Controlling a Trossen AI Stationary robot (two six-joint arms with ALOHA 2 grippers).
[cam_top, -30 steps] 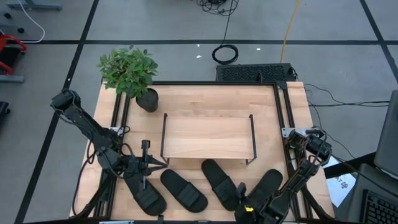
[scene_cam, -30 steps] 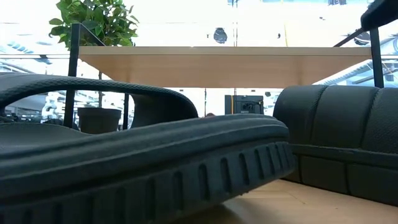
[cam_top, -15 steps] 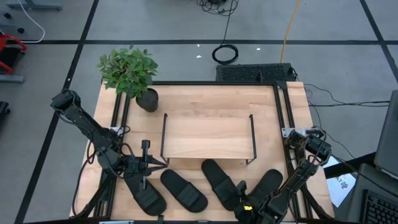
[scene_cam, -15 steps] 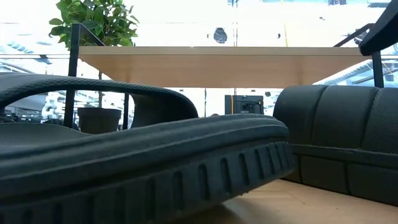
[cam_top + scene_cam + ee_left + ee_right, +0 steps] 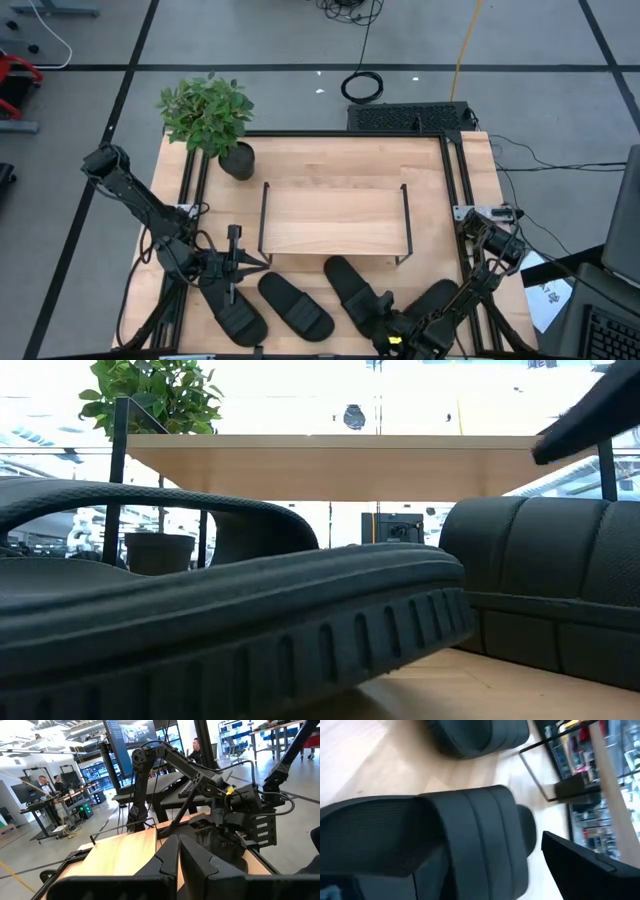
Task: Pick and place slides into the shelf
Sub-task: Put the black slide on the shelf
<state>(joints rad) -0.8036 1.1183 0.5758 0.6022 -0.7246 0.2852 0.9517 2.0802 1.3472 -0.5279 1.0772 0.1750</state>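
Observation:
Four black slides lie sole-down along the table's near edge: one, a second, a third and a fourth partly under my right arm. The light-wood shelf stands beyond them. My right gripper is low between the two right-hand slides, open. In the right wrist view its fingers stand on either side of a slide's wide strap. My left gripper waits shut above the leftmost slide, and its closed fingers point across the table. My right gripper has one finger beside the slide's strap and the other low on the opposite side. The slide lies flat on the table. I cannot tell whether a finger touches it.
A potted plant stands at the far left corner of the table. Black frame rails run along the table's sides. The shelf's thin black leg is close beyond the right gripper. The lower half of the low view is filled by slides.
My right arm has swung lower and toward the shelf, bringing its gripper closer over the two right-hand slides. In the low view a dark part of it has come down into the upper right corner. The slides have kept their places.

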